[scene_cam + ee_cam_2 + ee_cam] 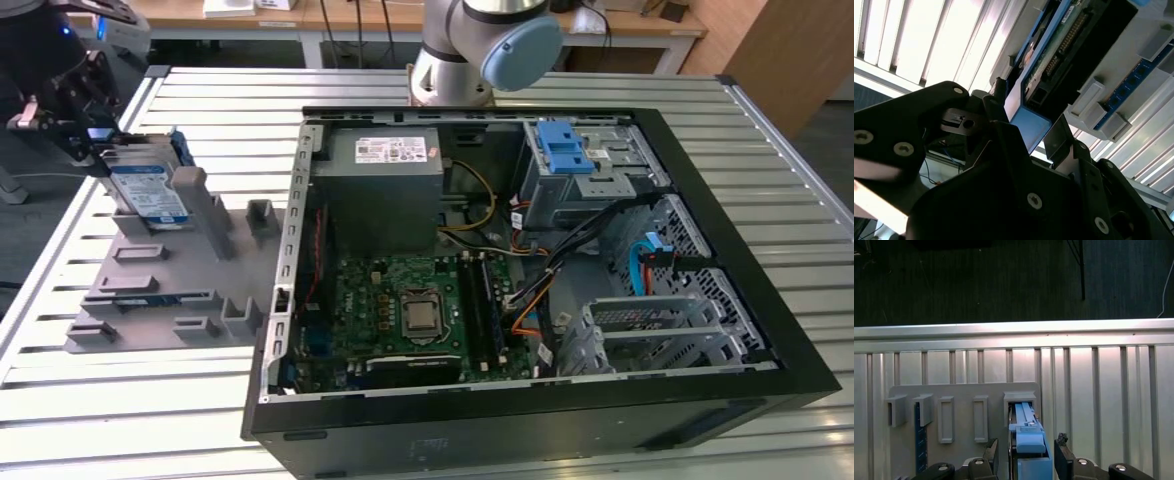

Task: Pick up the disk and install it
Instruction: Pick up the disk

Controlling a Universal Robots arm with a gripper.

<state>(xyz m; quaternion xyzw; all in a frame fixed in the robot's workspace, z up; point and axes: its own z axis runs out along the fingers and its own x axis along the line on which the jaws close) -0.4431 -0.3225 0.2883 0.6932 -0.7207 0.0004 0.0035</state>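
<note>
The disk (pixel 147 190) stands on edge in a slot at the far end of the grey holder (pixel 160 300), at the exterior view's left, its white-and-blue label facing the exterior camera. My gripper (pixel 96 140) hangs over its upper end. In the first wrist view the disk (pixel 1026 425) shows its blue rail between my two fingers (pixel 1061 452), with a dark gap on one side, so my gripper (pixel 1026 452) is open around it. The second wrist view shows the disk (pixel 1054 55) edge-on, its blue end between the jaws of my gripper (pixel 1029 120).
The open computer case (pixel 747 250) lies at the exterior view's right of the holder, with a grey power-supply box (pixel 387 170), a motherboard (pixel 414 310) and a drive cage with a blue latch (pixel 567 150). The arm's base (pixel 481 50) stands behind it. The slatted table's edge (pixel 1014 330) is near.
</note>
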